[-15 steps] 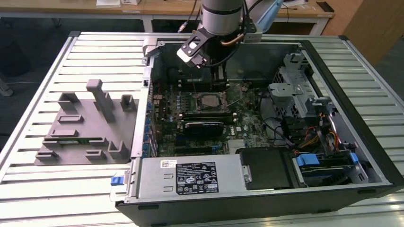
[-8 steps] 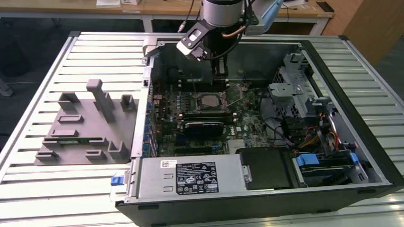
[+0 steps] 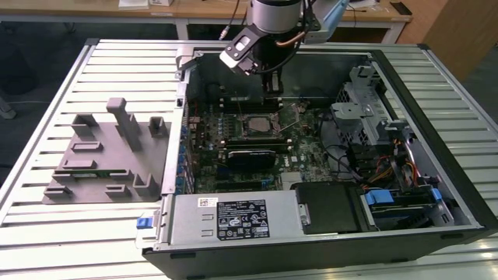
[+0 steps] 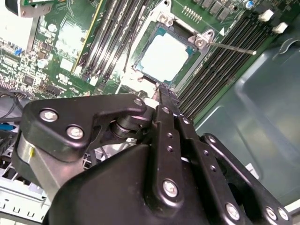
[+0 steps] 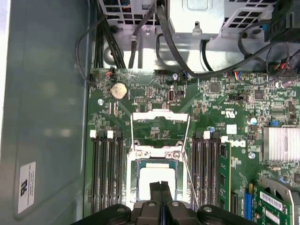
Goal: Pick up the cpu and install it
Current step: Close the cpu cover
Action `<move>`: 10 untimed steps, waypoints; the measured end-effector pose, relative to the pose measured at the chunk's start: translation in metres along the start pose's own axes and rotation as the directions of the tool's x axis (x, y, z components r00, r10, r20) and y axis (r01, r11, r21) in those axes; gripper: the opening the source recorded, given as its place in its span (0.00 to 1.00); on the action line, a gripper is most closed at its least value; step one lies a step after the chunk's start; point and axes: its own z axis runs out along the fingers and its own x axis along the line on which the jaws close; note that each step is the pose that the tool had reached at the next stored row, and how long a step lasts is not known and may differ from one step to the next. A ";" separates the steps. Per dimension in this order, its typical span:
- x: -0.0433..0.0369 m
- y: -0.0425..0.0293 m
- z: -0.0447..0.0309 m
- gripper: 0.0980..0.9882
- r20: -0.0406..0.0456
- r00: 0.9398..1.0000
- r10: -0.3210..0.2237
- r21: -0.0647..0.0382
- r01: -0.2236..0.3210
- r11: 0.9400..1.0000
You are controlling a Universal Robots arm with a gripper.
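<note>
1. Broadly, a slatted metal bench (image 3: 101, 64) carries an open computer case (image 3: 459, 175) lying on its side, toward the exterior view's right.
2. Beside the case, on the exterior view's left, a grey plastic tray (image 3: 93, 169) with upright pegs and pockets sits flat on the bench.
3. Inside the case, a green circuit board (image 3: 295, 157) covers the floor, and the robot arm (image 3: 272, 17) reaches down over its far end.
4. Rows of black memory slots (image 5: 107, 168) run on both sides of the square socket (image 5: 133, 187) in the first wrist view, and the socket's metal cover plate (image 5: 161, 123) is flipped open.
5. The claw (image 3: 272, 87) hangs just above the socket; in both wrist views its two black fingers are pressed together with nothing between them (image 5: 161, 184) (image 4: 161, 89).
6. The cpu (image 5: 151, 180) lies flat in the socket, its silvery top facing up, directly under the claw's tips and apart from them; the second wrist view (image 4: 165, 57) and the exterior view (image 3: 255, 123) show it seated there too.
</note>
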 end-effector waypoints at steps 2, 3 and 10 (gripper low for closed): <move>0.0000 0.0026 0.0002 0.01 0.000 1.000 0.000 0.000 0.000 1.000; 0.0000 0.0038 0.0002 0.01 0.000 1.000 0.000 0.000 0.000 1.000; -0.0001 0.0116 0.0006 0.01 0.000 1.000 0.000 0.000 0.000 1.000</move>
